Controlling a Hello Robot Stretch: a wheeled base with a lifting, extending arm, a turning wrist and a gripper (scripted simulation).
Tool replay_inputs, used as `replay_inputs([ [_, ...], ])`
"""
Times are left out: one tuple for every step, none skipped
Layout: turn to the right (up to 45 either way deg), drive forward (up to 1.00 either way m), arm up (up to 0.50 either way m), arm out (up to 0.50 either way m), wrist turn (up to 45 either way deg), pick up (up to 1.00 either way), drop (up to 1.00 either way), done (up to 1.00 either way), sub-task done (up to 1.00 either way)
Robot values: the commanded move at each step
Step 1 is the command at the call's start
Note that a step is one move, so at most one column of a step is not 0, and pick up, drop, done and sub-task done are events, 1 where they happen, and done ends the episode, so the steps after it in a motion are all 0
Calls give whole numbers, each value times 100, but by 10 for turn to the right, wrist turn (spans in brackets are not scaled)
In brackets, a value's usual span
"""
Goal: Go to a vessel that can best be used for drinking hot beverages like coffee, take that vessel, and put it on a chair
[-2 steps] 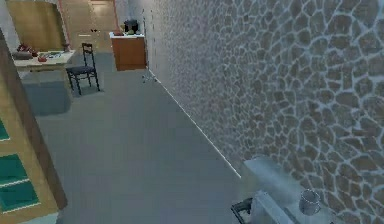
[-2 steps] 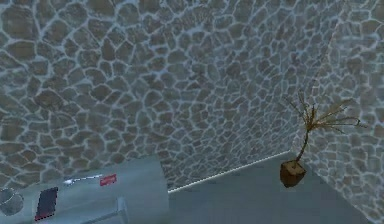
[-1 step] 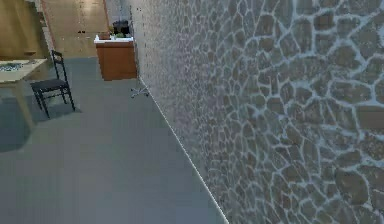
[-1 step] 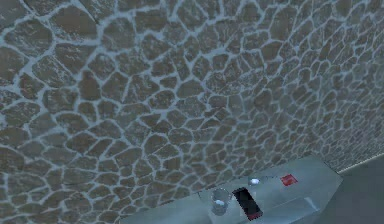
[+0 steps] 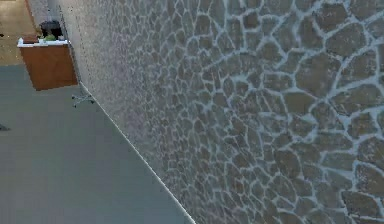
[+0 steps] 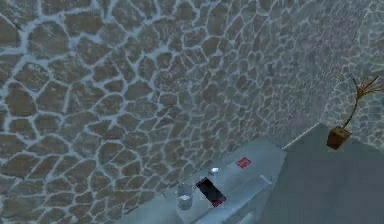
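A small pale cylinder-shaped thing (image 6: 183, 200) stands on a grey tabletop (image 6: 255, 165) at the bottom of the arm side view. Whether it is a drinking vessel cannot be told. Beside it lie a flat dark rectangle with a red end (image 6: 210, 191), a tiny grey knob (image 6: 214, 171) and a small red thing (image 6: 241, 163). Far off at the forward view's top left stands a brown wooden cabinet (image 5: 48, 64), with dark and green blobs (image 5: 50, 34) on its top.
A rough stone wall (image 5: 260, 110) runs along the forward view's right and fills the back of the arm side view (image 6: 150, 90). Grey floor (image 5: 60, 160) lies open to the left of it. A bare-twigged plant in a brown pot (image 6: 340, 136) stands by the wall at the arm side view's right.
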Motion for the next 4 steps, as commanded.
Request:
replay_inputs([
  [0,25,0,0,0,0,0,0,0],
  [150,0,0,0,0,0,0,0,0],
  [0,0,50,0,0,0,0,0,0],
  [0,0,10,0,0,0,0,0,0],
])
